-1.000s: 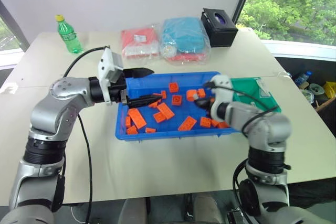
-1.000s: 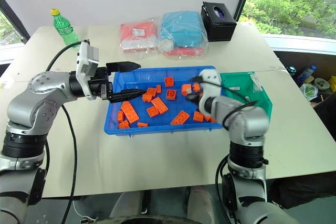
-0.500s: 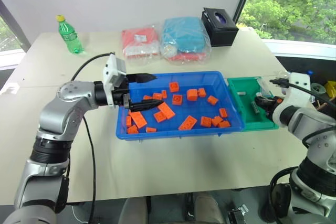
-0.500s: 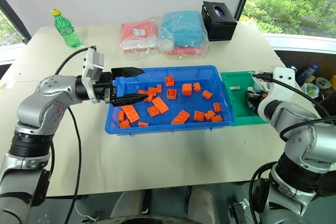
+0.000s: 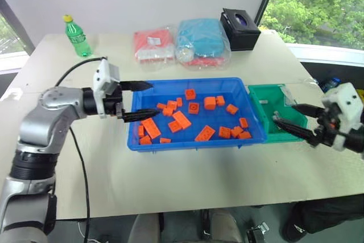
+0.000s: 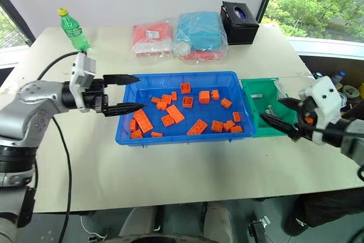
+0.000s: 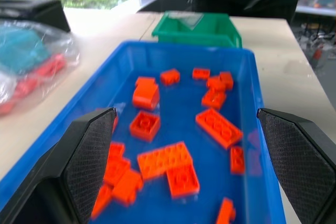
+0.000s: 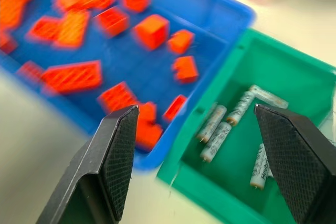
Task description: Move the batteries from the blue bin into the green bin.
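On the pale table (image 5: pixel 187 180), the blue bin (image 5: pixel 193 143) sits at centre with the green bin (image 5: pixel 267 135) touching its right end. Orange bricks (image 5: pixel 181 120) lie scattered across the blue bin's floor; no silver cylinder can be made out among them. The batteries (image 8: pixel 220 129) lie inside the green bin, several of them loose on its bottom. Left gripper (image 5: pixel 136 99) hovers at the blue bin's left end, fingers spread, holding nothing. Right gripper (image 5: pixel 293 120) hangs at the green bin's right side, fingers spread and empty. Behind the bins stand a green bottle (image 5: pixel 75 36), wrapped packages (image 5: pixel 182 44) and a black box (image 5: pixel 241 29).
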Robot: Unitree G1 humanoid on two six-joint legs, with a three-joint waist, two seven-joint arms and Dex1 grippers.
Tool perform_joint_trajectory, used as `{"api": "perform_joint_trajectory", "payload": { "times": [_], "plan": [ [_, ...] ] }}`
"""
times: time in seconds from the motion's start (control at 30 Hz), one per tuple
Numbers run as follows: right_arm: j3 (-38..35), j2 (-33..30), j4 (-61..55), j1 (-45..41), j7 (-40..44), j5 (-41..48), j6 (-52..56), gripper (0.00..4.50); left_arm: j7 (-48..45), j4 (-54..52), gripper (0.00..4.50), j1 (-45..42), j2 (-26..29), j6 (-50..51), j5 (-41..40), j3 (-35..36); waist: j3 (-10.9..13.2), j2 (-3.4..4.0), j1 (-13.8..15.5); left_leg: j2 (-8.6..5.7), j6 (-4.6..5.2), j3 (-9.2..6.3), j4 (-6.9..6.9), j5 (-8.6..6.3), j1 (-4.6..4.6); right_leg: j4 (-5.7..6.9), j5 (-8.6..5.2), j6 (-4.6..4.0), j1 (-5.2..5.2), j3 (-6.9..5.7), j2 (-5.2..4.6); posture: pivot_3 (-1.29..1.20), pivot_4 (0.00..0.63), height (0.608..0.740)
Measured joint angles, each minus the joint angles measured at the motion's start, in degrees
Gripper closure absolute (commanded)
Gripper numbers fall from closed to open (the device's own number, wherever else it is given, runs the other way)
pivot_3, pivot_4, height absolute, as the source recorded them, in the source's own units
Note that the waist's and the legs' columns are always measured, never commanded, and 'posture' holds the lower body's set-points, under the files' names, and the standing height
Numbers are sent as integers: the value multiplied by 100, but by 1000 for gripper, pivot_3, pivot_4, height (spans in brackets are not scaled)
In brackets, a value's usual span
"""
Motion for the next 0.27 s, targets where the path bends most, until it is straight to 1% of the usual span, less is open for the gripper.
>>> {"api": "perform_joint_trajectory", "payload": {
  "times": [0.13, 0.27],
  "plan": [
    [-66, -20, 272, 67, 377, 181, -370, 890, 4, -176, 0, 252, 303, 180, -105, 316, 7, 3, 25, -1, -1, 0, -1, -1, -3, -9, 0, -1, -1, -3, -3, 0, 150, 724],
    [158, -14, 443, -32, 372, 215, -516, 890, 51, -406, 0, 488, 457, 305, -201, 540, 16, 7, 37, -3, -1, -1, -1, -1, -5, -13, 1, -1, 1, -2, -4, 0, 150, 724]
  ]
}}
